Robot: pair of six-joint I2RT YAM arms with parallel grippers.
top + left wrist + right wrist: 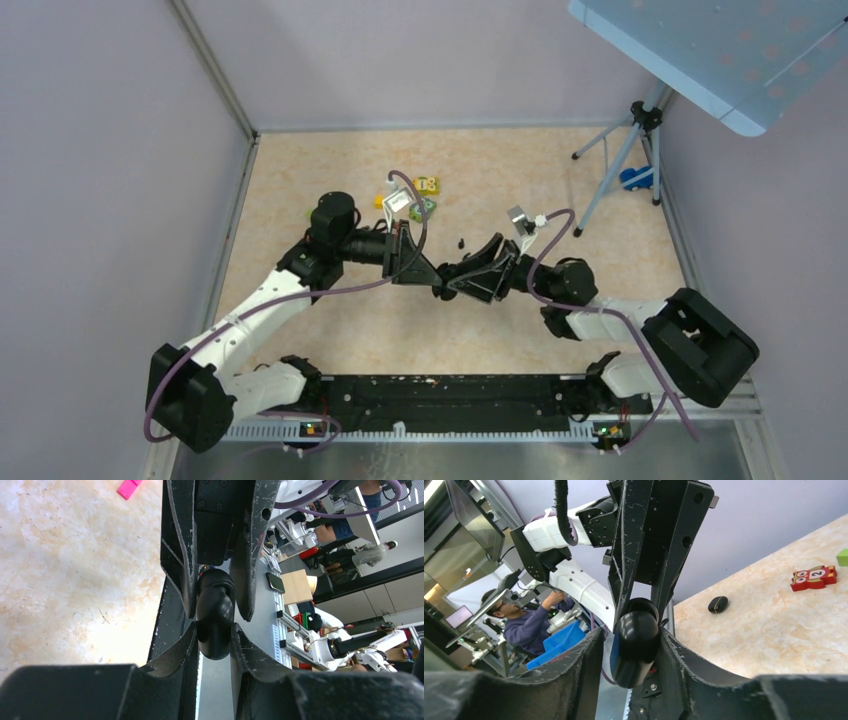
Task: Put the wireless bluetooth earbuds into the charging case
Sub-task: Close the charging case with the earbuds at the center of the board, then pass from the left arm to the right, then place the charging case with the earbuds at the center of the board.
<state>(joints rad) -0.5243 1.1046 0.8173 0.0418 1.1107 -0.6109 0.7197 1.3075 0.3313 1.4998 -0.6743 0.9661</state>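
The charging case (215, 615), black and roundish, hangs above the table between both grippers, which meet tip to tip over mid-table. My left gripper (212, 628) is shut on it, one finger pressed to each side. My right gripper (631, 634) stands around the same case (636, 640) from the opposite side. Its right finger touches the case, and a gap shows at its left finger (591, 650). One small black earbud (718, 604) lies on the table beyond, also visible from above as the earbud (461, 243). In the top view the left gripper (436, 286) and right gripper (456, 280) partly hide the case.
A yellow block (428, 185) and a green block (424, 208) lie behind the left arm. A red numbered block (814, 577) lies past the earbud. A pink piece (129, 487) lies on the table. A tripod (620, 160) stands at the back right.
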